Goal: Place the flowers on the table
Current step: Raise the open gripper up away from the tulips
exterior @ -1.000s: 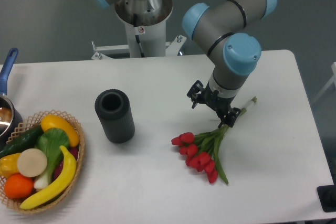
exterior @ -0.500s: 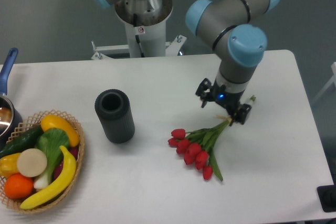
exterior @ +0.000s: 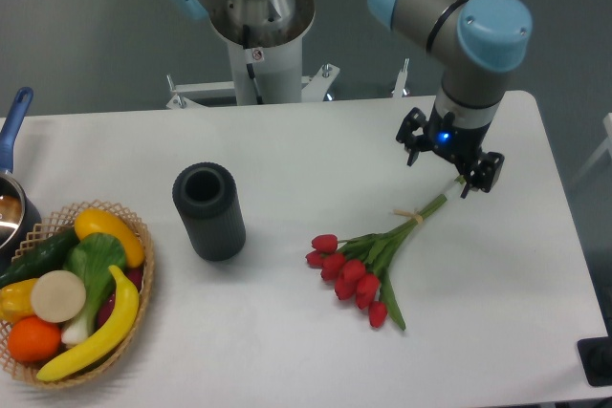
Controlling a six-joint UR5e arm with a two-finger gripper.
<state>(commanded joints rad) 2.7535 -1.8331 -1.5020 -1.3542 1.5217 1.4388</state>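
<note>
**Withdrawing from the laid bunch**

Change: the end effector [exterior: 449,158] has moved up and to the far right over the last second, off the stems it was on. It now sits over the stem tips, jaws apart and holding nothing. The flowers [exterior: 368,260] shifted slightly left half a second ago and have not moved since.

Meaning: the flowers lie flat on the bench [exterior: 287,351], right of centre, so placement looks done; only retreat remains.

Materials:
- Flowers: red buds fanned near-left, thin green stems, pale tie, limp.
- Bench: white, smooth, rounded corners.
- Vase [exterior: 208,210]: dark, ribbed cylinder, upright, well left.
- Basket [exterior: 72,293]: wicker, with glossy vegetables, near left.
</note>
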